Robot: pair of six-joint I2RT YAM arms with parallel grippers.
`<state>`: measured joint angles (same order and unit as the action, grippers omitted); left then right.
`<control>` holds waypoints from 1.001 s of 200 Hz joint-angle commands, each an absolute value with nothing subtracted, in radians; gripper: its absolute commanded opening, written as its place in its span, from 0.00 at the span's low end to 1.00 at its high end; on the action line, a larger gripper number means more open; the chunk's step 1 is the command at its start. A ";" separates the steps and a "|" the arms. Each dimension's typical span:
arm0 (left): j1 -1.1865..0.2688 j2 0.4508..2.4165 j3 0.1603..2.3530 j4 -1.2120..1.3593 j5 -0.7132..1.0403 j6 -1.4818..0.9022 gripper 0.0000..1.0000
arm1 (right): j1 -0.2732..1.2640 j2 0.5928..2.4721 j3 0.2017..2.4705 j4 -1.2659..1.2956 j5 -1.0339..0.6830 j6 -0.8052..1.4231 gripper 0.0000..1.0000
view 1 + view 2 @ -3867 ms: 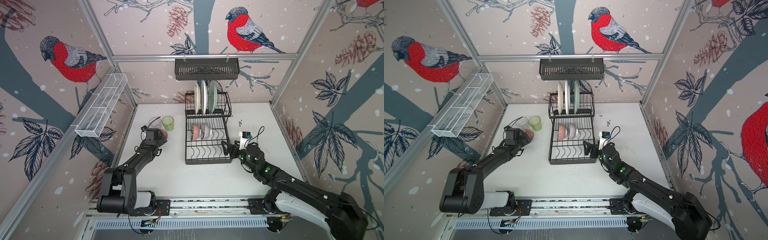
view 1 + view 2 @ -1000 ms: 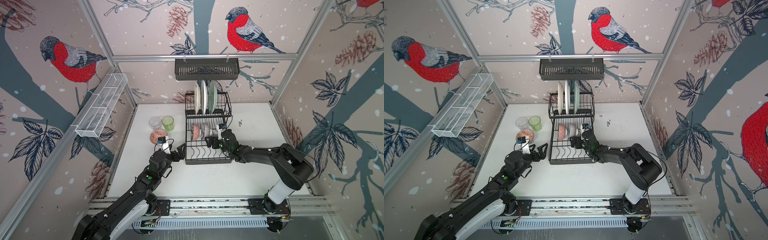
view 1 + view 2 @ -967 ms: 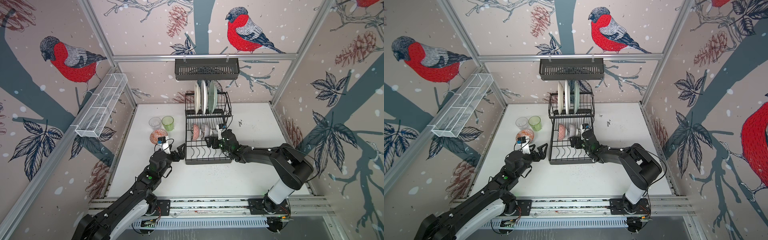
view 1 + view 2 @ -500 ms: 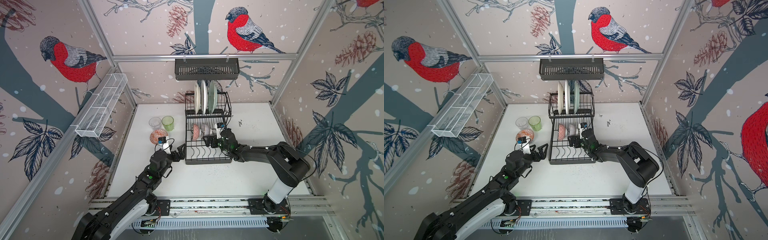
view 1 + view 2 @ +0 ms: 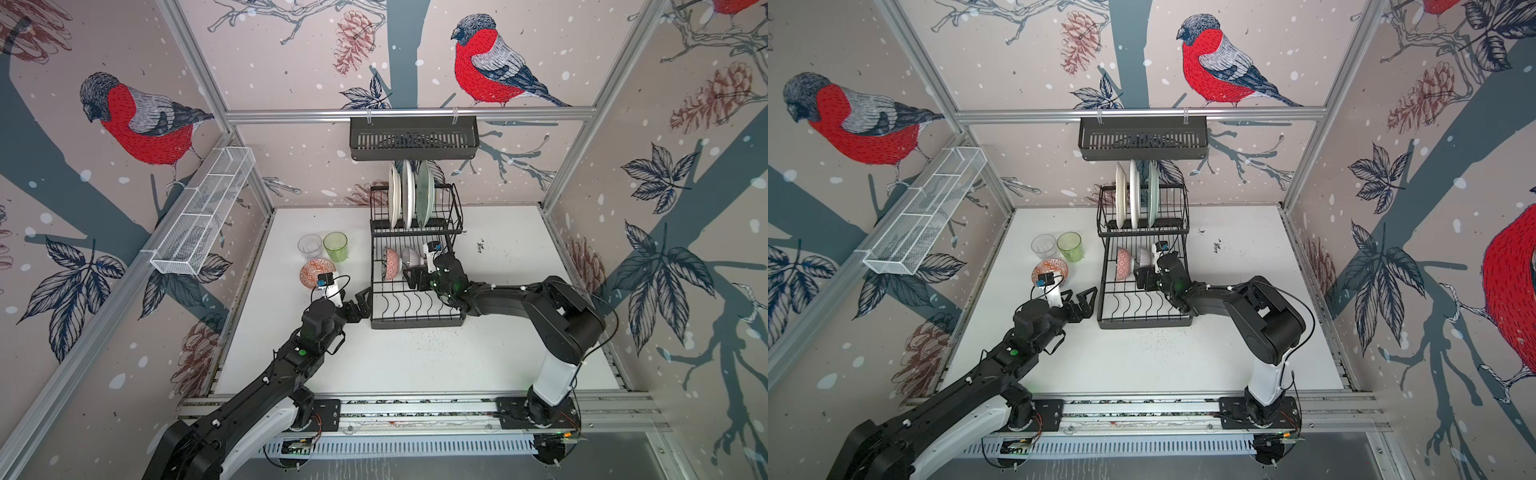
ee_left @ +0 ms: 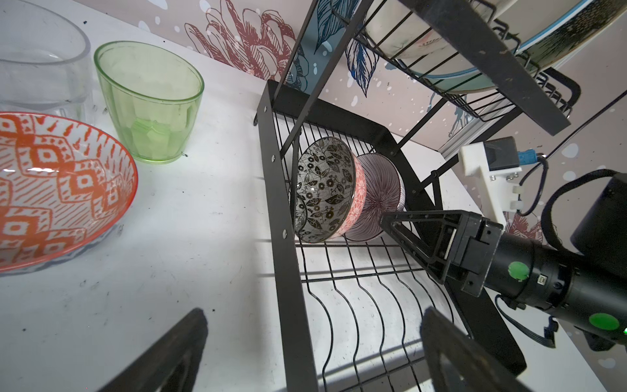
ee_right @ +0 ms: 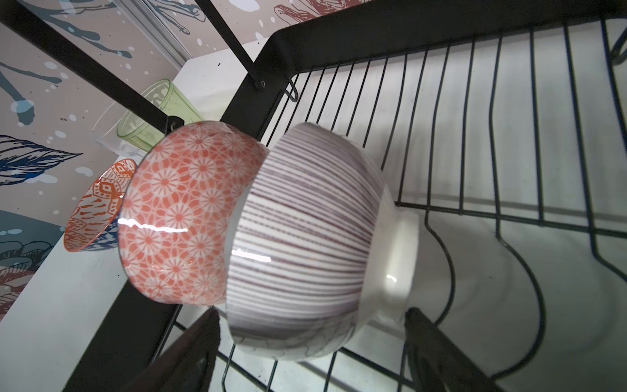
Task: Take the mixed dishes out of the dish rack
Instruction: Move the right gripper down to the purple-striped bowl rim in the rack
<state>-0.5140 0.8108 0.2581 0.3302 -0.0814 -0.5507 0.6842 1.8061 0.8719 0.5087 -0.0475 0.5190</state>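
Note:
The black dish rack (image 5: 417,325) (image 5: 1144,324) holds three upright plates (image 5: 409,195) on its upper level. On its lower level two bowls stand on edge: a red flower bowl (image 7: 183,210) and a striped bowl (image 7: 305,220) nested against it. My right gripper (image 7: 310,314) (image 5: 413,277) reaches into the lower level, open, with one finger on each side of the striped bowl and small gaps showing. My left gripper (image 6: 314,312) (image 5: 361,300) hangs open and empty over the rack's left front corner. An orange patterned bowl (image 5: 316,272), a green glass (image 5: 336,246) and a clear glass (image 5: 310,246) stand on the table left of the rack.
A slotted black shelf basket (image 5: 413,139) hangs on the back rail above the rack. A long white mesh basket (image 5: 203,216) is fixed along the left wall. The rack's upright posts (image 6: 298,78) and upper tier close in around the right gripper.
The right gripper has edged further in toward the striped bowl and its jaws have narrowed slightly. The left arm has moved toward the rack and risen.

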 commanded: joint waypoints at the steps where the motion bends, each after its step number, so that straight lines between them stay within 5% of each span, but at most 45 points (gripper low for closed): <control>1: -0.513 0.812 0.266 0.370 -0.079 -0.552 0.98 | 0.685 1.811 0.883 0.508 -0.032 0.502 0.83; 200: -0.513 0.789 0.257 0.370 -0.062 -0.571 0.98 | 0.751 1.826 0.935 0.434 0.213 0.404 0.58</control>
<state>-0.5140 0.7929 0.2577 0.3302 -0.0563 -0.5697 0.7364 1.8378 0.9295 0.4522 0.1158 0.4412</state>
